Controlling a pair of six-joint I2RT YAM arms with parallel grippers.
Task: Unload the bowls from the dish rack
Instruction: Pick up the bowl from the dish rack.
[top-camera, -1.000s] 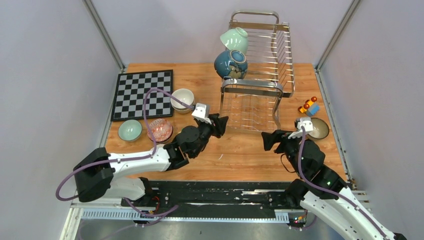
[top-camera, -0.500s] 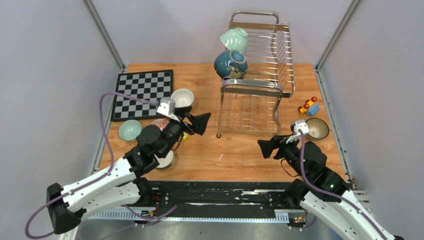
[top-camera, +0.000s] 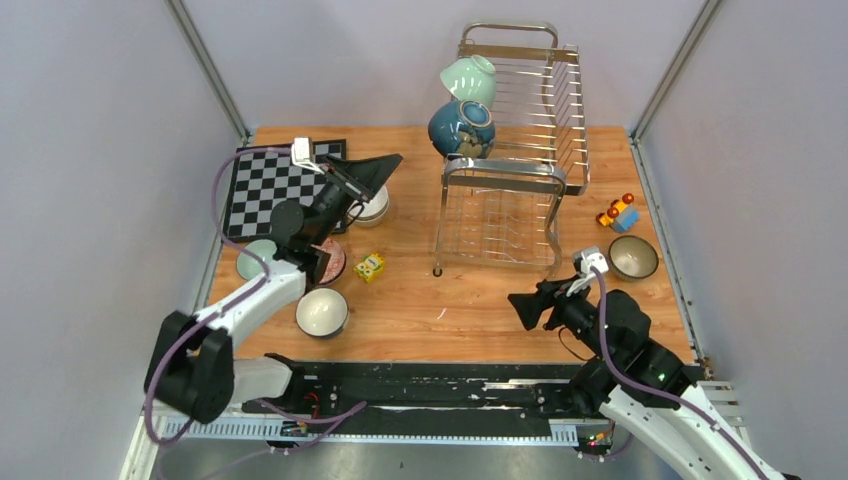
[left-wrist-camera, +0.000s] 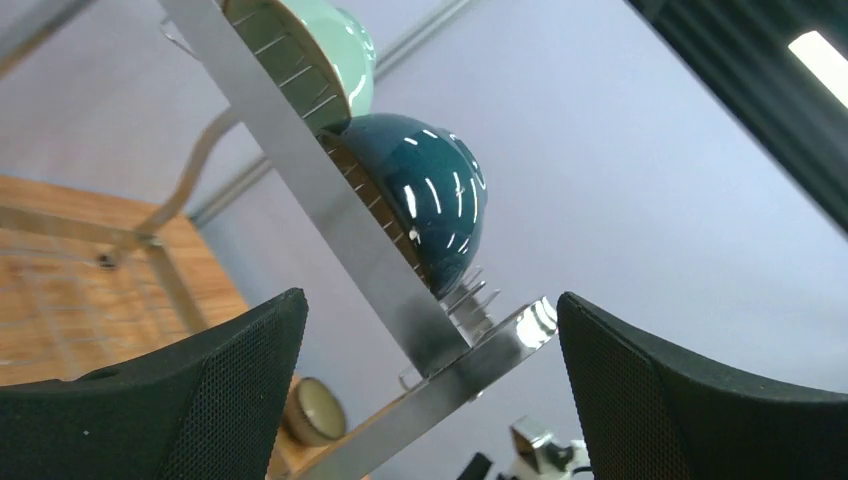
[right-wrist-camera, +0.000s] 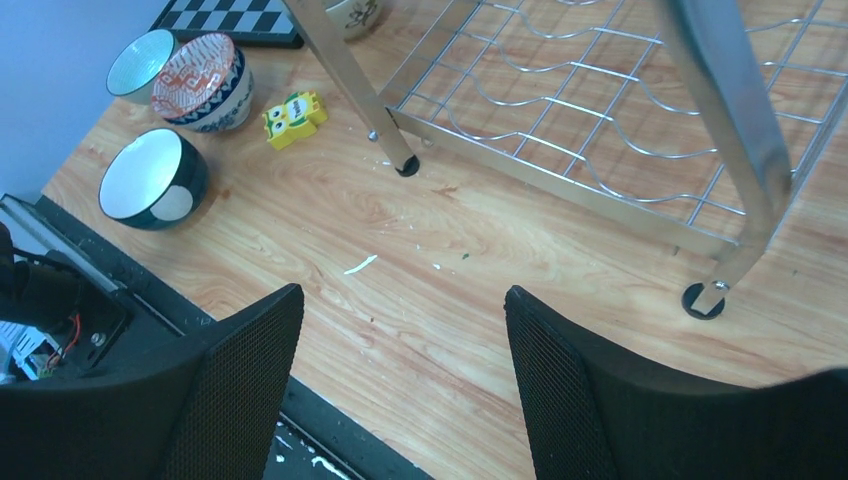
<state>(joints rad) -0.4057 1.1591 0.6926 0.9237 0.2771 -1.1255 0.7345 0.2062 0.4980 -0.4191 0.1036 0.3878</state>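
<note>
Blue-glazed bowl (top-camera: 462, 128) leans on the upper shelf of the rack (top-camera: 505, 170) just ahead of the left pincer (top-camera: 385, 165), whose fingers gape empty, with a green bowl (top-camera: 468, 78) beyond it, so a crooked grab could snag wire and topple both.

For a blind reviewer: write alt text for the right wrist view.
The open right gripper hangs over the wooden table, facing the rack's legs and lower wire shelf. At upper left sit a mint bowl, a red-patterned bowl and a dark-rimmed bowl, with a yellow block beside them.
</note>
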